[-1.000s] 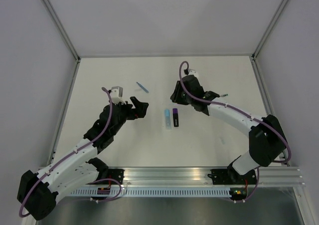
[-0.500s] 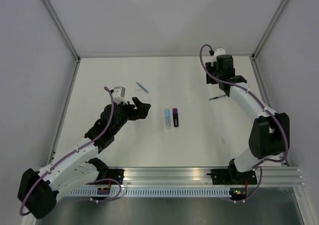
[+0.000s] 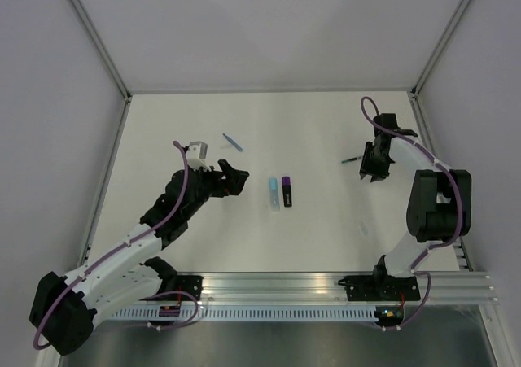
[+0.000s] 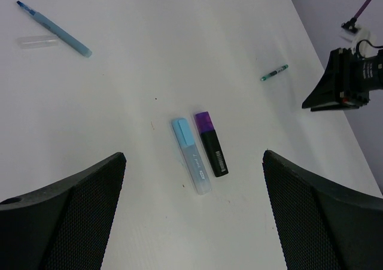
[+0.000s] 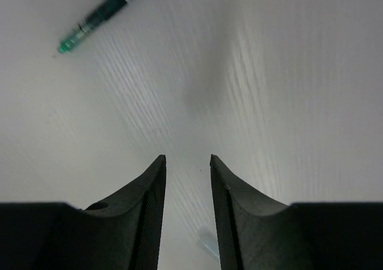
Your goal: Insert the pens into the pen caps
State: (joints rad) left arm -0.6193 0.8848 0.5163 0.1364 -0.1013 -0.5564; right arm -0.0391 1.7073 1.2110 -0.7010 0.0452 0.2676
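Left gripper point(image 3: 231, 176) — jaws spread wide, empty, facing blue marker point(image 4: 192, 156) and purple marker point(image 4: 212, 144), side by side. Right gripper point(image 5: 187, 157) — jaws part-open, empty; nearer arm to green pen point(image 5: 99, 18), lying flat just ahead-left of it, long axis oblique to the jaws' closing line.

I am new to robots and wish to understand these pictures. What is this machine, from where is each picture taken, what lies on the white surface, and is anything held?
Two robot arms are bolted at the table's near edge. One picture looks down from above; the other two come from a camera on each wrist. The left tool is wide open, the right tool partly open; neither holds anything. On the table lie a light blue marker, a black-and-purple marker, a thin green pen and a slim blue pen.
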